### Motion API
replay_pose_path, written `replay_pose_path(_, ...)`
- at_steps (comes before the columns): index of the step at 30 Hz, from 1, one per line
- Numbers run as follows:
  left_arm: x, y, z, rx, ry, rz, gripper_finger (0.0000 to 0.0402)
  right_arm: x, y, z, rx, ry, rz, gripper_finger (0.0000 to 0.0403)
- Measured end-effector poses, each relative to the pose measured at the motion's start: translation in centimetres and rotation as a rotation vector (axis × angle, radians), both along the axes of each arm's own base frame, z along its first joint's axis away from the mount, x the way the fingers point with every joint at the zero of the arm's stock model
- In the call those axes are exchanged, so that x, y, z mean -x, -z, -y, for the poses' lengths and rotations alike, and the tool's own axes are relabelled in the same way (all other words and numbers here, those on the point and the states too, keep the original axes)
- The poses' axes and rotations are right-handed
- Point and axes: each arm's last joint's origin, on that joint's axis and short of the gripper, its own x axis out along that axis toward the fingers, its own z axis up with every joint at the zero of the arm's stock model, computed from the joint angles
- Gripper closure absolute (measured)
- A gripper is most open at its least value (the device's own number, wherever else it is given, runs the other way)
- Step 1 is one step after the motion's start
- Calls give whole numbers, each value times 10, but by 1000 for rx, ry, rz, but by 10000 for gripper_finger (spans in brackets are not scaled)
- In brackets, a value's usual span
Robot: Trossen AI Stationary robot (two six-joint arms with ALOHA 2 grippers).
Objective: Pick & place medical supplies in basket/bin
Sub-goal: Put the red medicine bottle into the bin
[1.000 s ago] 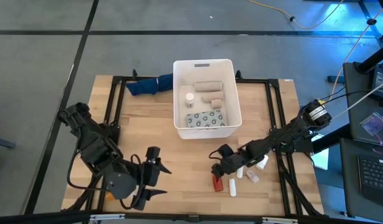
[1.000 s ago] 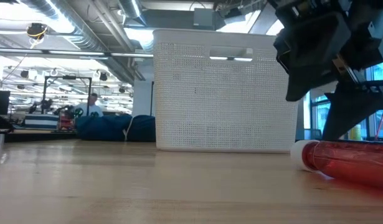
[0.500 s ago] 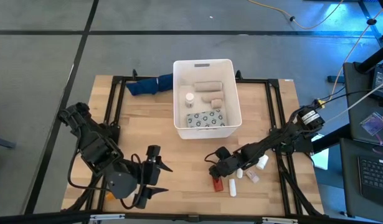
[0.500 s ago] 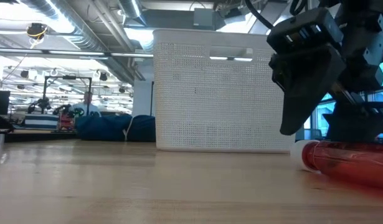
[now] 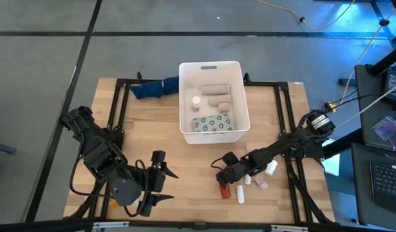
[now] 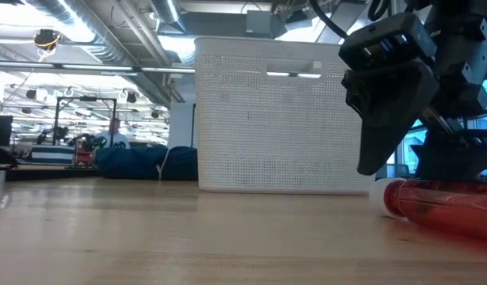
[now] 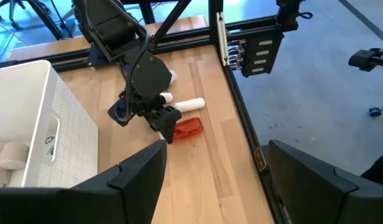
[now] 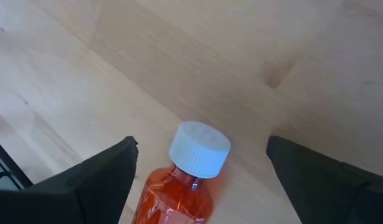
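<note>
My right pincer (image 8: pixel 197 180) hangs spread apart over the red bottle (image 8: pixel 179 186), lying on the counter (image 5: pixel 152 138) nearer me than the basket (image 5: pixel 210 100) (cap leading). Best straddle its body squarely, then squeeze.

Bare table (image 5: pixel 165 138) lies left of the white tub (image 5: pixel 239 96); small supplies (image 5: pixel 259 177) crowd its front right.

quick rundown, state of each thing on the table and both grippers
right gripper: open, straddling the red bottle
red bottle: lying on the table, white cap on
white tub: upright, several supplies inside
white bottles: lying loose on the table
left gripper: open, empty
blue cloth: bunched beside the tub
</note>
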Motion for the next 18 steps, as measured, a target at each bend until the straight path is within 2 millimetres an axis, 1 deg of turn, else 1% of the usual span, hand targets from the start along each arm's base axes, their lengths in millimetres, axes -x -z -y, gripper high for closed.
replay_pose_path(3, 0, 0, 0, 0, 0, 0, 132, 1, 1, 0, 3, 0, -7, 64)
replay_pose_path(12, 0, 0, 0, 0, 0, 0, 131, 4, 3, 2, 16, 2, -36, 174)
replay_pose_path(18, 0, 0, 0, 0, 0, 0, 130, 5, 4, 2, 2, 8, -54, 221)
